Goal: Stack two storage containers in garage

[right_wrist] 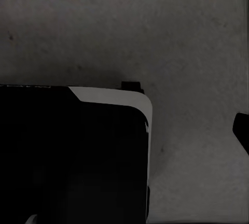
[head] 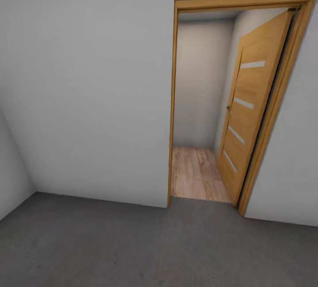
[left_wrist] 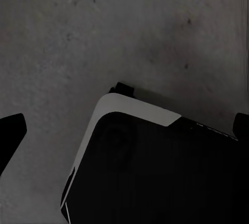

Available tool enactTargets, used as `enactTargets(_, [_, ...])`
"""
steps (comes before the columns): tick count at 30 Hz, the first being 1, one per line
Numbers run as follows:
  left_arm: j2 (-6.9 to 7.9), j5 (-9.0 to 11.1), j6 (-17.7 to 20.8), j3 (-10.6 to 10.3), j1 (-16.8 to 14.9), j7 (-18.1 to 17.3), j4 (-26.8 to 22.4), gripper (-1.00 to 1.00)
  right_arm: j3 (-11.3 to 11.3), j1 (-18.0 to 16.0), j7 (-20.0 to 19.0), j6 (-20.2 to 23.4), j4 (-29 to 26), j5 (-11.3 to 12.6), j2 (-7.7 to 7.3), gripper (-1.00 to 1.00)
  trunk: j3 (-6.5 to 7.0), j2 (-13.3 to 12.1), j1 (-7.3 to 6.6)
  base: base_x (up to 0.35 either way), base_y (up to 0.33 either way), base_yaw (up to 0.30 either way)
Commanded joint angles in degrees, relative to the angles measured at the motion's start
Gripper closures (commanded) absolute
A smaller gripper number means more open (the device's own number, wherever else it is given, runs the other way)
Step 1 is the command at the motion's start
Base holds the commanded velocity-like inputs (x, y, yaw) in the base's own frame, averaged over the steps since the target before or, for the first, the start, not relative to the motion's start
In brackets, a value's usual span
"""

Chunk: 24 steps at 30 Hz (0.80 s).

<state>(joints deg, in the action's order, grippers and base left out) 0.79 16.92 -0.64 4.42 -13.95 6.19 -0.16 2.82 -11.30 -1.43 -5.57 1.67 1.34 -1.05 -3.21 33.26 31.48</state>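
Mottled grey concrete floor (head: pixel 132 242), open wooden door (head: pixel 251 114), plank flooring (head: pixel 194 172) beyond, gripper states indiscernible.

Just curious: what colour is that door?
Honey-orange wood with four pale slanted strips; the door shows best in the head view.

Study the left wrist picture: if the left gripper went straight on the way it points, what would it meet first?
Probably the dark grey floor, which lies ahead of the left gripper. The robot's own black-and-white base sits lower in the picture; depth is unclear, so a graze against it cannot be ruled out.
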Motion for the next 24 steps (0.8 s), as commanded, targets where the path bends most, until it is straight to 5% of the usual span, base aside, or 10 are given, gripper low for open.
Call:
enactTargets(1, [0.0, 0.04, -0.07, 0.42, -0.03, 0.09, -0.02, -1.0, 0.27, -0.09, -0.15, -0.32, 0.18, 0.15, -0.01, -1.0, -0.11, 0.1, 0.02, 0.0, 0.0, -0.3])
enactTargets(12, [-0.06, 0.04, -0.07, 0.42, -0.03, 0.1, -0.02, -1.0, 0.31, -0.11, 0.07, -0.28, 0.18, 0.13, -0.01, -1.0, -0.11, 0.1, 0.02, 0.0, 0.0, -0.272])
enactTargets(24, [-0.44, 0.04, -0.07, 0.42, -0.04, 0.14, -0.02, -1.0, 0.38, -0.12, 0.55, -0.32, 0.18, 0.06, -0.01, -1.0, -0.11, 0.1, 0.02, 0.002, 0.0, -0.012])
